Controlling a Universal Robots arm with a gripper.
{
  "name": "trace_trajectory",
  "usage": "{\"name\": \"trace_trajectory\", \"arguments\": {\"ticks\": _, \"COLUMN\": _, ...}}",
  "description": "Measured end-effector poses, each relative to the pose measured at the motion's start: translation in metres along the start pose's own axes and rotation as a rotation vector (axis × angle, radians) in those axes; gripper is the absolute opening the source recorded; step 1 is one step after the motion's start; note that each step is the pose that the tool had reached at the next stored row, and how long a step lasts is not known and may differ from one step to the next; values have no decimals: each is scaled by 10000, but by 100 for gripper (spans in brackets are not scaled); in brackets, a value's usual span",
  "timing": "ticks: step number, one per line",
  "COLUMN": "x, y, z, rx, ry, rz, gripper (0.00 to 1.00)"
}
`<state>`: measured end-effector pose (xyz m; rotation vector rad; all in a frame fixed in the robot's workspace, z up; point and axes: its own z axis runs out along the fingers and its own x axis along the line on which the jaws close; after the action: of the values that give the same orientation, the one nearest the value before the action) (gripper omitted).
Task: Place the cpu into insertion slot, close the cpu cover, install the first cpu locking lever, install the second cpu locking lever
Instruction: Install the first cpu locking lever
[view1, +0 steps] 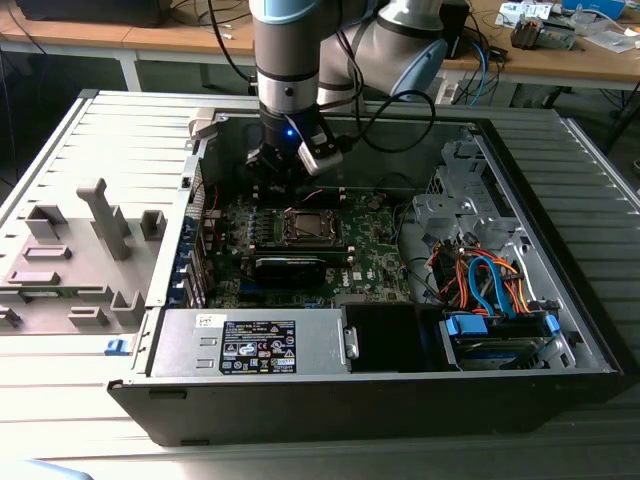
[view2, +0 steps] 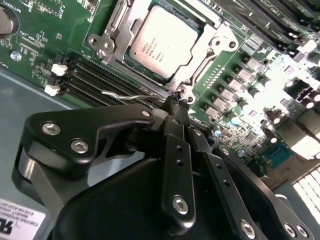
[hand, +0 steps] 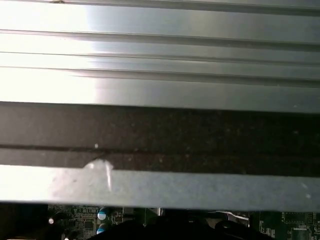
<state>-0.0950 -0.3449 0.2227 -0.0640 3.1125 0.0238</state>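
In the second wrist view the cpu (view2: 161, 41) lies flat in the insertion slot (view2: 148, 73), silvery top up. The cpu cover (view2: 218, 42) is down around it as a silver frame. My gripper (view2: 176, 100) is shut, its black fingertips pressed together at the socket's near corner. A thin wire locking lever (view2: 120, 94) runs along the socket's near side up to the fingertips; whether they touch it I cannot tell. In the exterior view the gripper (view1: 284, 172) hangs inside the open computer case, just beyond the insertion slot (view1: 305, 226).
A black heatsink block (view1: 292, 266) sits in front of the socket. The power supply box (view1: 250, 345) and a drive bay with coloured cables (view1: 490, 290) fill the case's front and right. A grey fixture tray (view1: 70, 260) lies at the exterior view's left. The case wall (hand: 160, 130) is close to the wrist.
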Motion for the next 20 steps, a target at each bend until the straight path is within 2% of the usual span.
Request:
{"name": "trace_trajectory", "arguments": {"ticks": 4, "x": -4, "y": 10, "z": 24, "rx": -3, "ry": 4, "rz": -198, "gripper": 11}}
{"name": "trace_trajectory", "arguments": {"ticks": 12, "x": -38, "y": 40, "z": 113, "rx": -5, "ry": 8, "rz": -288, "gripper": 11}}
{"name": "trace_trajectory", "arguments": {"ticks": 16, "x": -180, "y": 34, "z": 150, "rx": -10, "ry": 27, "rz": -462, "gripper": 11}}
{"name": "trace_trajectory", "arguments": {"ticks": 20, "x": -269, "y": 31, "z": 176, "rx": -12, "ry": 41, "rz": -594, "gripper": 11}}
